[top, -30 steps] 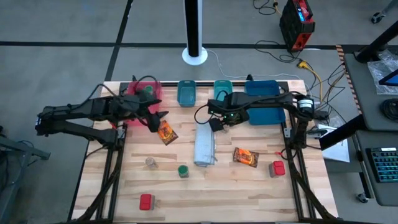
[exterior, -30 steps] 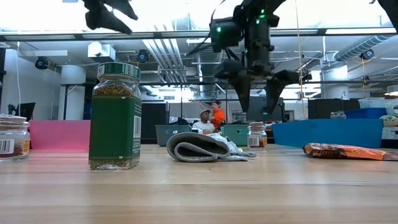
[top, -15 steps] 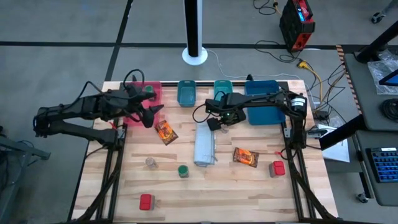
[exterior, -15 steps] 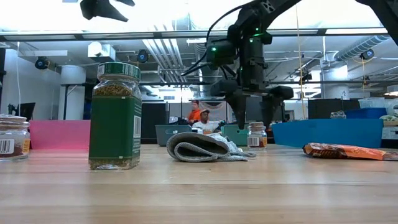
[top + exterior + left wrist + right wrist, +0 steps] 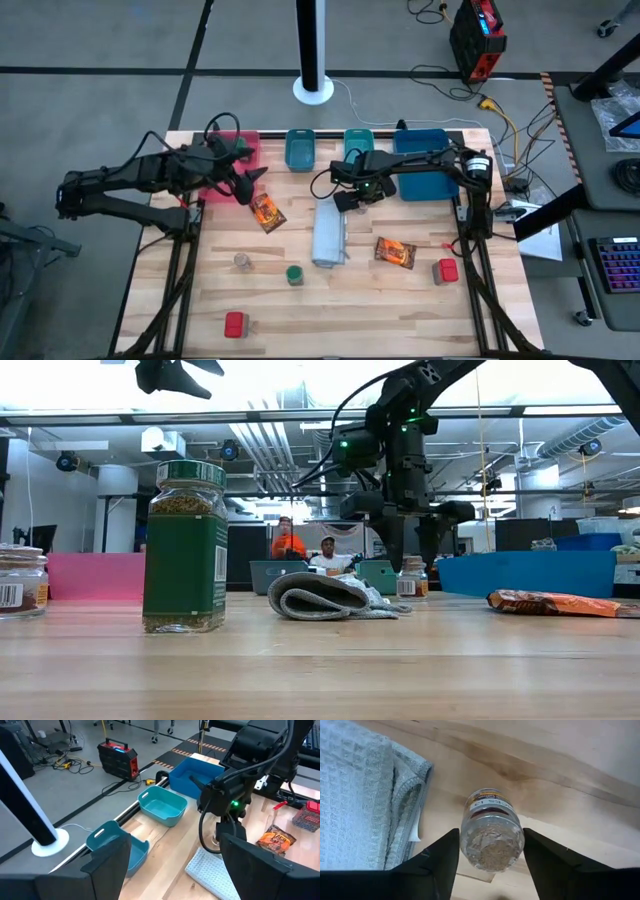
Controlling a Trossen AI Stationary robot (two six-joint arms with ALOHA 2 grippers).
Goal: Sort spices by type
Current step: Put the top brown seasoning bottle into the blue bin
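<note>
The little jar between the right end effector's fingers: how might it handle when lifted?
The little spice jar looks clear, round and smooth-sided, so it may slip or twist if the right end effector grips lightly. It stands upright and narrow beside the folded towel, so an off-centre touch could tip it, and then it would probably roll.

table: pale wood | folded grey-white towel at centre | trays at 12 o'clock edge: pink, two teal, blue | two people beyond table, low view
</note>
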